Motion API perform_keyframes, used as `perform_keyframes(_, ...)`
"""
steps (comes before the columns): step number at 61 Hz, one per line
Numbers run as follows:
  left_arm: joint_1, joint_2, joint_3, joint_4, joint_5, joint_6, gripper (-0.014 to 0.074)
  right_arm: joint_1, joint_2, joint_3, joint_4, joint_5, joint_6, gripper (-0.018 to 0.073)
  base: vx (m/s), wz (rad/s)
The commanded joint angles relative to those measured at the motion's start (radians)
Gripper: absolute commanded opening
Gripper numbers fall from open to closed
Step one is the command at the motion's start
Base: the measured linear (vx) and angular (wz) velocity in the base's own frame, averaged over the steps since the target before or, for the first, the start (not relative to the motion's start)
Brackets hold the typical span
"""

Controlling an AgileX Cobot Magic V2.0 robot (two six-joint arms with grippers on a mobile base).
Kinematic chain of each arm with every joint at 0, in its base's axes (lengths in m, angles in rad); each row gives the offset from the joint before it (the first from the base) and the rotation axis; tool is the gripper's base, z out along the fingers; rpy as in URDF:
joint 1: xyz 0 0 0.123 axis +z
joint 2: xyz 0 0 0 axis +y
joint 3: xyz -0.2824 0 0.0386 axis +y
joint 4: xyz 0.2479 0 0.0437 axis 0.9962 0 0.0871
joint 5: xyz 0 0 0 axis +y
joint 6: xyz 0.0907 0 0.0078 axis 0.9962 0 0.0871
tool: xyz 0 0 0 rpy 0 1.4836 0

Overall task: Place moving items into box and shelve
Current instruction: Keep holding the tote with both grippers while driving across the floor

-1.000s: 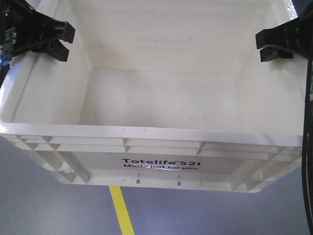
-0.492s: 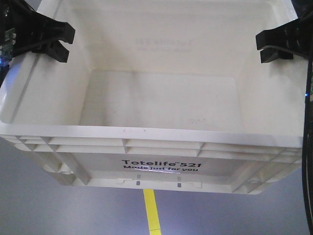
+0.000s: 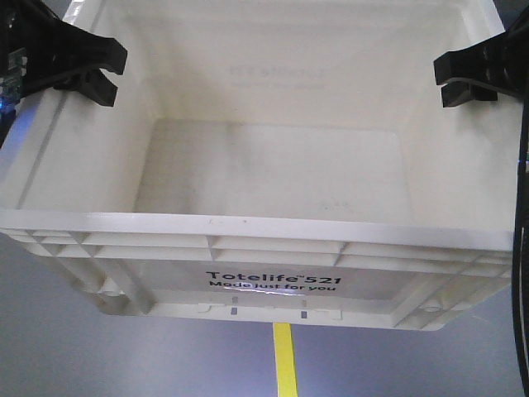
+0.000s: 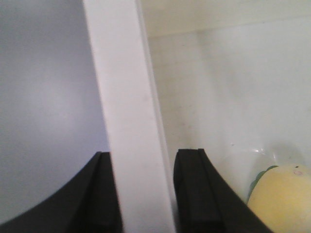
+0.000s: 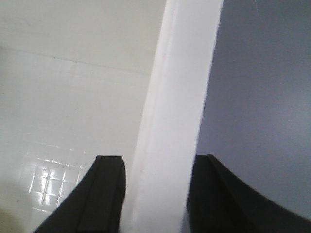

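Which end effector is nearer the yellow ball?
Left. Left end effector grips the box rim, yellow ball close beside it inside. Right end effector grips the opposite rim; no ball in its wrist view.

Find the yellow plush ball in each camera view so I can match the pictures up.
Front view: not visible; the part of the white crate interior that shows looks bare.
Left wrist: the yellow ball sits in the bottom right corner, inside the crate.
Right wrist: not in it.
Shared landmark: the crate's rim, straddled by black jaws in both wrist views.
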Motion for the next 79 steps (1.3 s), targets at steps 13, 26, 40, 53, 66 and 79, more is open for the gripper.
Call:
perform_keyframes(13,-0.009,-0.054,-0.051,-0.062,-0.108,0.013,-0.0004,-0.002,-0.032,-0.044,-0.012,-0.110,0.016,-0.0006,0.24,0.22)
perform_keyframes(26,-0.009,-0.054,-0.051,-0.062,-0.108,0.013,-0.0004,-0.002,-0.032,-0.044,-0.012,-0.110,0.016,-0.0006,0.33,0.12)
perform_keyframes(40,-0.009,-0.054,-0.051,-0.062,-0.108,0.013,-0.0004,-0.002,-0.032,-0.044,-0.012,-0.110,0.016,-0.0006,0.40,0.04)
perform_keyframes(53,-0.009,-0.054,-0.051,-0.062,-0.108,0.013,-0.0004,-0.002,-0.032,-0.044,-0.012,-0.110,0.016,-0.0006,0.44,0.00)
perform_keyframes(66,-0.009,-0.054,-0.051,-0.062,-0.108,0.013,-0.0004,-0.002,-0.032,-0.044,-0.012,-0.110,0.016,-0.0006,0.46,-0.01)
perform_keyframes(79,-0.009,-0.054,-0.051,-0.062,-0.108,0.013,-0.0004,-0.002,-0.032,-0.044,-0.012,-0.110,0.016,-0.0006,0.49,0.01)
